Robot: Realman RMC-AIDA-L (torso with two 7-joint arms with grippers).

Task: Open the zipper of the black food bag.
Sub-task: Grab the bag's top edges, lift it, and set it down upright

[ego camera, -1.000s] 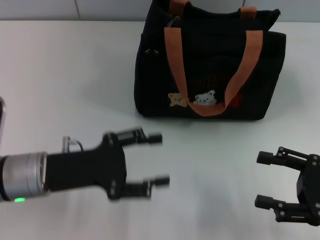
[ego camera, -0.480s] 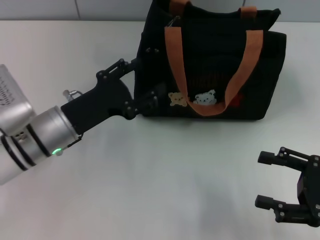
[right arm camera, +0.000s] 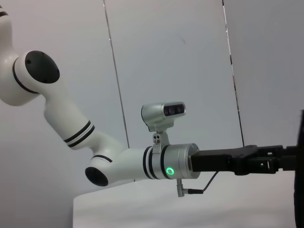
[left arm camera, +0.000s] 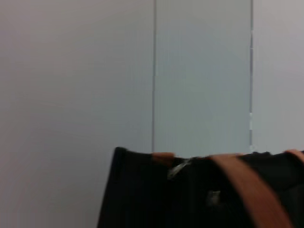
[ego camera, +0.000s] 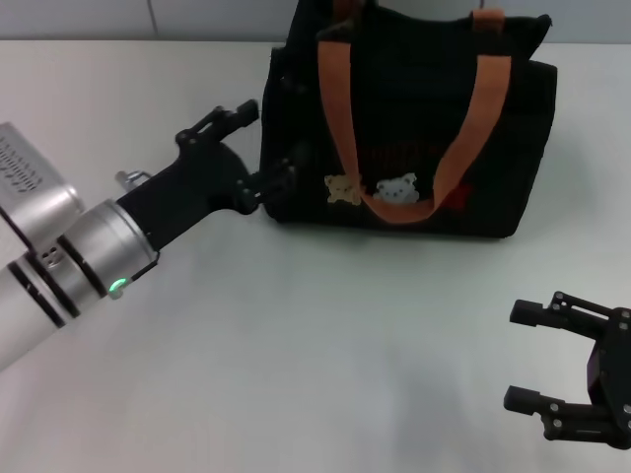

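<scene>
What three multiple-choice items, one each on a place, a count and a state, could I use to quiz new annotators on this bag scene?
1. Where is the left gripper?
A. at the black food bag's left end
B. on top of the bag
C. beside the right gripper

2. How many bear patches show on the bag's front?
A. one
B. two
C. four

3. How is the right gripper?
A. shut on a strap
B. open, on nothing
C. shut on nothing

Key: 1 A, its fingers flank that end; 2 B, one tan and one white; 3 B, fingers spread over bare table.
</scene>
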